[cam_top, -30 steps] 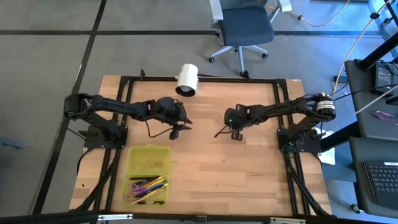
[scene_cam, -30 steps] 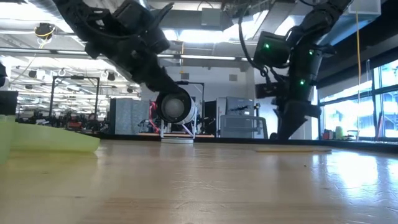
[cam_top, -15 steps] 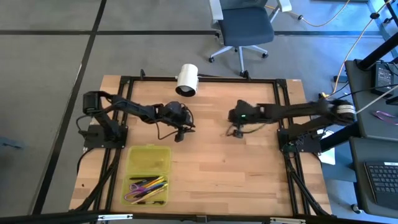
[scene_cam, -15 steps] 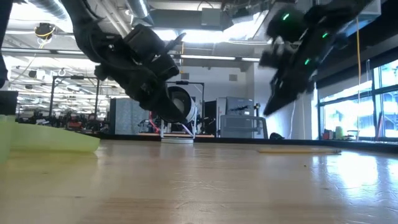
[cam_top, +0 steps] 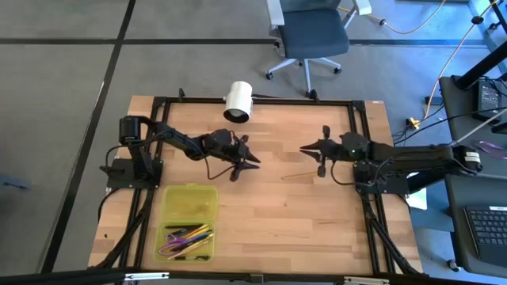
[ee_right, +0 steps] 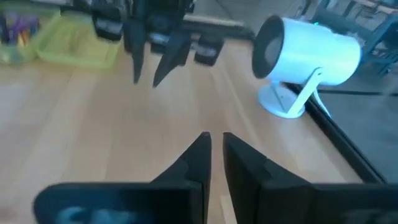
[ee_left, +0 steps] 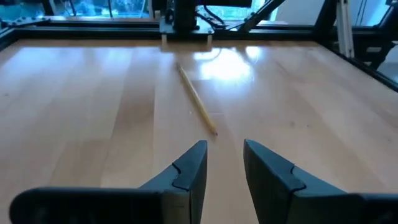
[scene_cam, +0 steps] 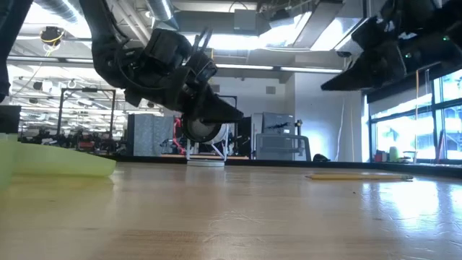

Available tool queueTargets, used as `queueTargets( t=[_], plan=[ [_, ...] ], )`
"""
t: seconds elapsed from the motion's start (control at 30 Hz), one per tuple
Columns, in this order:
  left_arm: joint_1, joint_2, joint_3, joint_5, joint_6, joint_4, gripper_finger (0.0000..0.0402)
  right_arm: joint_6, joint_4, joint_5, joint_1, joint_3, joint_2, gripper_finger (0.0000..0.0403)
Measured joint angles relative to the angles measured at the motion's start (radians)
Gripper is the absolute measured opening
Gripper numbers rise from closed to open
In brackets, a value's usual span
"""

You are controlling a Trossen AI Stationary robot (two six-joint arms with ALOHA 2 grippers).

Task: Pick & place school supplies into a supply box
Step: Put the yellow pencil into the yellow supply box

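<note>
One wood-tan pencil (cam_top: 297, 176) lies flat on the table between my two grippers; it also shows in the left wrist view (ee_left: 198, 102) and the low view (scene_cam: 359, 175). My left gripper (cam_top: 255, 162) points at it from the table's left side, nearly level, a little above the wood, open and with nothing between its fingers (ee_left: 224, 152). My right gripper (cam_top: 304, 147) hangs above the table to the right of the pencil, slightly open and with nothing in it (ee_right: 215, 142). The supply box (cam_top: 188, 207) lies open at the near left, with pens, pencils and purple scissors (cam_top: 188, 236) in its near half.
A white cylinder on a stand (cam_top: 238, 100) sits at the table's far edge and also shows in the right wrist view (ee_right: 305, 56). A black frame (cam_top: 261, 100) borders the table. Bare wood (cam_top: 293, 229) stretches to the right of the box. An office chair (cam_top: 309, 36) stands beyond the table.
My right gripper has risen from over the pencil, tipping from pointing down to nearly level. My left gripper has sunk and reached toward the pencil, tipping up a little to nearly level. The pencil stays on the table.
</note>
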Motion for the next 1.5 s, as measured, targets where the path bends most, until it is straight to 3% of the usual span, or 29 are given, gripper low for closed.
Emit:
queueTargets(
  t=[0.1,0.23,0.37,0.87,1.13,1.33,1.5],
  plan=[
    [-0.014,0.000,0.020,-0.001,-0.029,0.033,0.0097,0.034,-0.018,-0.068,0.000,-0.002,-0.025,0.0047],
    [-0.039,0.000,0.047,-0.004,0.001,0.028,0.0097,0.126,-0.048,-0.307,0.001,-0.003,-0.015,0.0056],
    [-0.068,0.000,0.069,-0.007,0.036,0.031,0.0095,0.162,-0.073,-0.379,0.021,-0.004,0.021,0.0063],
    [-0.141,0.000,0.170,-0.029,0.056,0.095,0.0093,0.174,-0.069,-0.357,0.045,-0.004,0.119,0.0074],
    [-0.172,0.000,0.171,-0.294,-0.028,0.096,0.0107,0.062,-0.069,-0.305,0.045,-0.004,0.123,0.0164],
    [-0.194,0.000,0.171,-0.322,-0.031,0.088,0.0110,0.054,-0.069,-0.261,0.045,-0.004,0.123,0.0250],
    [-0.221,0.000,0.171,-0.378,-0.030,0.082,0.0111,0.055,-0.111,-0.249,0.048,-0.003,0.121,0.0277]
  ],
)
